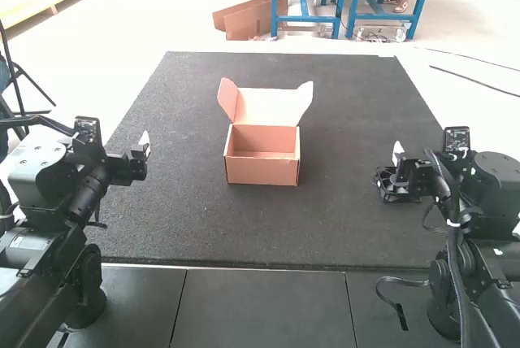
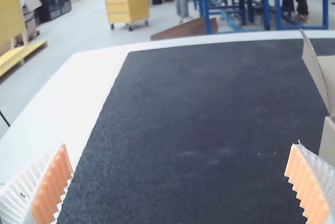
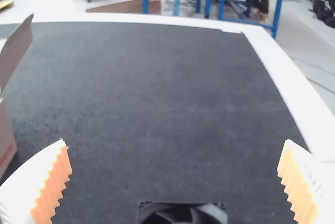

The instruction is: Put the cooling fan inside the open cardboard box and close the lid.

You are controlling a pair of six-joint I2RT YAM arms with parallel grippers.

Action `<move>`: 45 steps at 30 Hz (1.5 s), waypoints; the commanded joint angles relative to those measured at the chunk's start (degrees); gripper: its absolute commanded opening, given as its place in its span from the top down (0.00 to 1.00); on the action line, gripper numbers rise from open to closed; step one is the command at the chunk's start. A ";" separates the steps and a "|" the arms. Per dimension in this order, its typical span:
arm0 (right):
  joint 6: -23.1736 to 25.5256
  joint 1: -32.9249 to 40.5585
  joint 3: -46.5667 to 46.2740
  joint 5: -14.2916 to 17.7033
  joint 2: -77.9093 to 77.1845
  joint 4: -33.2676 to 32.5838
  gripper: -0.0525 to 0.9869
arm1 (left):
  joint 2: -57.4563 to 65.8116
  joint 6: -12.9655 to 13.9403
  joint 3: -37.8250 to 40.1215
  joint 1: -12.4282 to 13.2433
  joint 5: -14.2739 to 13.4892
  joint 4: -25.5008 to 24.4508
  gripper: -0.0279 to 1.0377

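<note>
The open cardboard box (image 1: 262, 155) stands mid-mat, its lid (image 1: 266, 104) upright at the back with side flaps spread. A black cooling fan (image 1: 388, 184) lies flat on the mat to the right of the box. My right gripper (image 1: 400, 171) hovers well above the fan, open; in the right wrist view the fan (image 3: 183, 214) sits between and just ahead of its ribbed fingers (image 3: 46, 182). My left gripper (image 1: 146, 157) is open over the mat's left side, well apart from the box. In the left wrist view its gripper (image 2: 178, 195) holds nothing, and the box's edge (image 2: 315, 72) shows.
A black mat (image 1: 162, 202) covers the table, with a white border (image 1: 73, 80) round it. The box's side (image 3: 11, 51) appears in the right wrist view. Bare mat lies between the fan and the box.
</note>
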 commanded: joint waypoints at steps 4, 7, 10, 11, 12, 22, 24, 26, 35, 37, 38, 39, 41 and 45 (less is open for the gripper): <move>-0.48 -0.22 -0.21 0.53 -0.58 -0.41 0.07 | -0.67 0.06 -0.34 -0.07 0.12 0.58 0.07; -0.04 -0.22 -0.21 0.61 -0.58 -0.06 0.07 | -0.58 0.06 -0.34 0.02 0.12 0.84 0.07; 1.45 -0.31 -0.21 1.05 -0.58 1.79 0.07 | -0.67 -0.55 -0.34 0.02 0.20 3.04 0.07; 1.54 -0.40 -0.21 1.32 -0.58 2.49 0.07 | -0.58 -1.08 -0.25 0.02 0.29 4.53 0.07; 1.63 -0.58 -0.21 1.58 -0.58 3.11 0.07 | -0.58 -1.17 -0.34 0.11 0.47 4.80 0.07; 1.45 -0.66 2.87 1.67 0.47 12.16 0.07 | -0.14 -1.08 2.12 0.37 0.03 10.86 0.07; 0.93 -0.66 4.54 1.67 2.58 12.60 0.07 | 0.91 -0.99 4.23 0.19 -0.15 10.07 0.07; 1.01 -0.66 6.74 2.20 6.10 12.95 0.07 | 3.29 -0.91 6.69 0.19 0.03 10.33 0.07; 4.27 -0.75 24.75 6.94 27.11 8.91 0.07 | 22.45 -1.08 20.93 0.55 -1.20 10.42 0.07; 4.88 -0.75 29.76 7.03 30.71 4.08 0.07 | 25.44 -1.08 24.09 0.55 -2.96 9.28 0.07; 5.50 -0.66 32.31 7.12 32.38 1.97 0.08 | 26.84 -1.08 26.29 0.55 -3.40 7.61 0.07; 5.76 -0.75 34.86 7.38 34.14 -0.58 0.08 | 28.25 -1.08 28.75 0.55 -3.49 5.41 0.07; 6.99 -0.75 39.78 7.38 37.48 -5.59 0.08 | 31.50 -1.08 34.03 0.46 -3.57 -0.39 0.07; 8.05 -0.66 47.87 6.85 42.84 -13.68 0.08 | 37.13 -1.08 44.13 0.02 0.64 -12.87 0.07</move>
